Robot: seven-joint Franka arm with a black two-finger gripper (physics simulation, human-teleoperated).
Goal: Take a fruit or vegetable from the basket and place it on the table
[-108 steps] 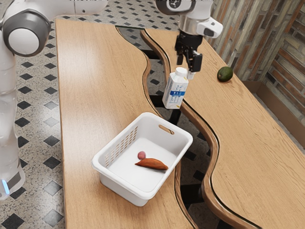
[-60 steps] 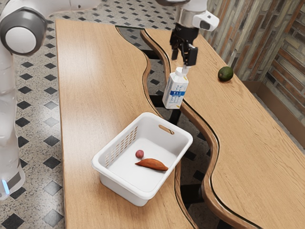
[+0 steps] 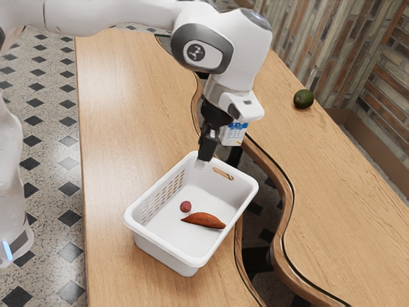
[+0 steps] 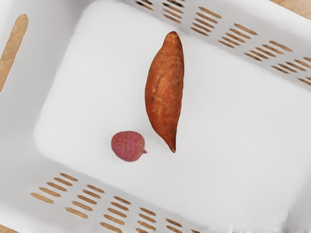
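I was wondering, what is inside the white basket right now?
Inside the basket lie an orange-brown sweet potato and, beside its tip but not touching, a small pinkish-red fruit. The floor directly beneath each is covered, so I cannot see it.

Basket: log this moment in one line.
end effector: above basket | on basket floor, apart: sweet potato, small pink fruit | avocado: on table | pick: not yet made

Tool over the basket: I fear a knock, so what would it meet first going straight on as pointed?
The tool would probably meet the white basket first, on its floor or end wall; depth is unclear.
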